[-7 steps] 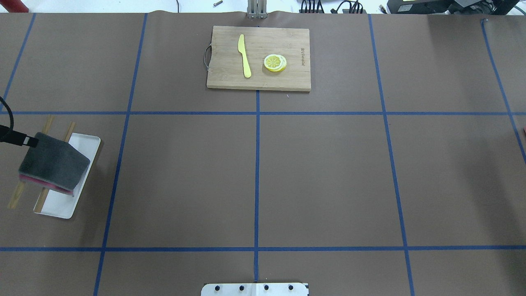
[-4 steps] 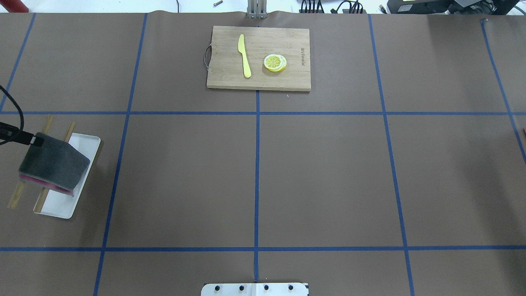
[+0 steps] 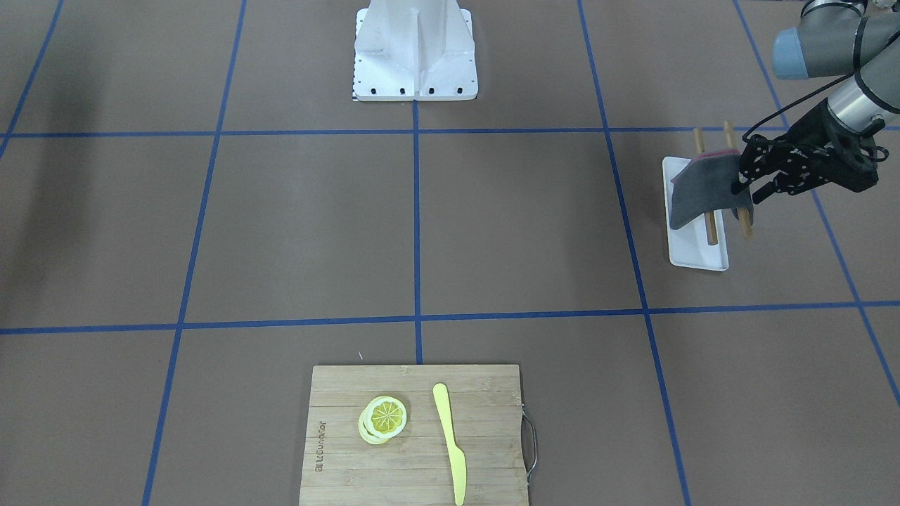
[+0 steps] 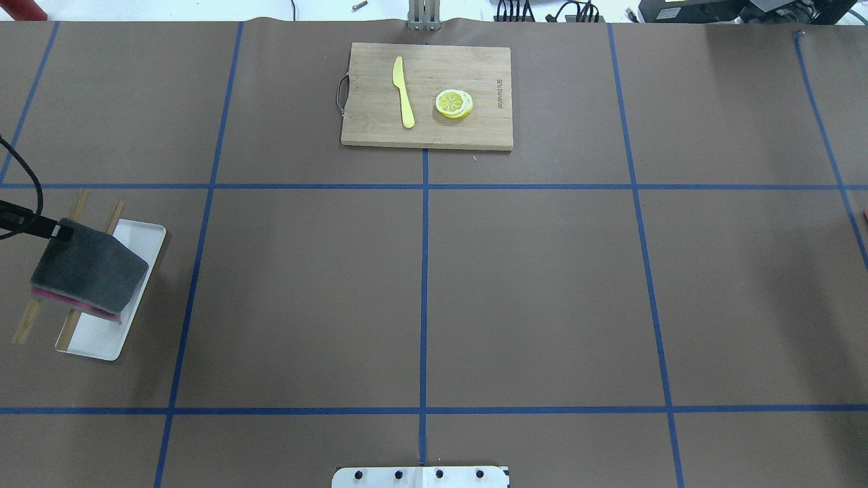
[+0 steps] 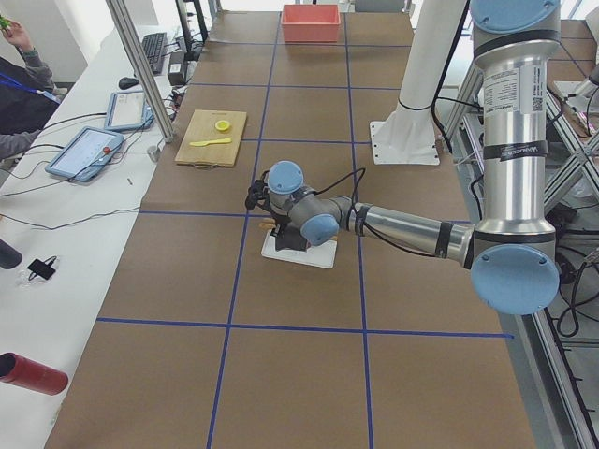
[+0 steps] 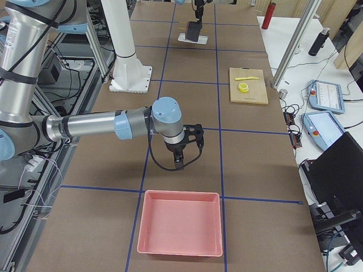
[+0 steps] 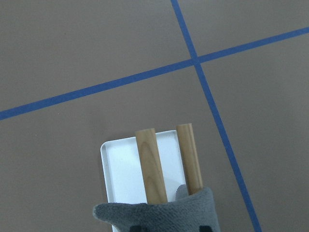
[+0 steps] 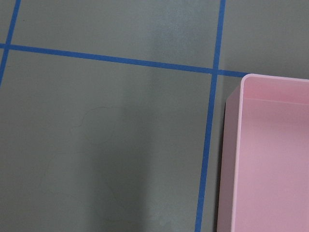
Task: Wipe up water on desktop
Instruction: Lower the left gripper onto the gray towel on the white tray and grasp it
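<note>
Desk (image 4: 542, 291): brown, gridded with blue tape, spreading beneath both arms.
Left pincer (image 3: 744, 184): at the desk's left end, still part open around one edge of a grey cloth (image 3: 696, 193) with a pink underside. The cloth hangs over a white tray (image 3: 692, 256) crossed by two wooden sticks (image 3: 711, 228).
Right pincer (image 6: 177, 161): points down at bare desk just beside a pink bin (image 6: 180, 224); it is wide open.
Bamboo board (image 4: 427, 132): far middle, bearing a yellow knife (image 4: 404, 95) and lemon slices (image 4: 454, 104).
</note>
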`<state>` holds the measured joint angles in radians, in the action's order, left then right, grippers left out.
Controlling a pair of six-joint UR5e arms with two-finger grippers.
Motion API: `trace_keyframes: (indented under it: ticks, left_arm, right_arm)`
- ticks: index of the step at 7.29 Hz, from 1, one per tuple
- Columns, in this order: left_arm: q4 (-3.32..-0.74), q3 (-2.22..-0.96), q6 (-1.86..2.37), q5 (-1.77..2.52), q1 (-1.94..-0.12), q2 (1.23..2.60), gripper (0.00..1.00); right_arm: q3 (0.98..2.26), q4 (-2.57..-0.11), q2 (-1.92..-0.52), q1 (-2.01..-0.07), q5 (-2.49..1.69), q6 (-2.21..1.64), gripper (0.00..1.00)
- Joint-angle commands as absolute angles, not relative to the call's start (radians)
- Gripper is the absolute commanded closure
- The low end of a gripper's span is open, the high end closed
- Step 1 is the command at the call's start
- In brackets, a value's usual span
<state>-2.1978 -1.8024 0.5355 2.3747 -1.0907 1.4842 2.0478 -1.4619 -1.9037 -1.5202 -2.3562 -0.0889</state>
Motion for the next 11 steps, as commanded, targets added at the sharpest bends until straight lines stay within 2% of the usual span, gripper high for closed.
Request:
trace_keyframes:
  ticks: [1,5,6,10,11]
  left_arm:
    - [-2.197,-1.801,0.535,2.375,-1.091,1.485,0.56]
    - [-2.198,-1.795,0.534,2.375,-1.091,1.486,0.56]
    - [-2.198,-1.795,0.534,2.375,-1.091,1.486,0.61]
    - [-2.237,-1.790,0.538,2.345,-1.091,1.483,1.00]
    - [-2.255,-1.793,0.540,2.345,-1.092,1.483,1.00]
  right_arm:
    - [2.048,-1.462,-1.904,-1.520,-2.356,-0.089,0.00]
    - [2.046,-1.462,-1.904,-1.520,-2.356,-0.089,0.00]
    - [2.046,-1.462,-1.904,-1.520,-2.356,-0.089,0.00]
    - [2.046,-1.462,-1.904,-1.520,-2.356,-0.089,0.00]
    - [2.046,-1.462,-1.904,-1.520,-2.356,-0.089,0.00]
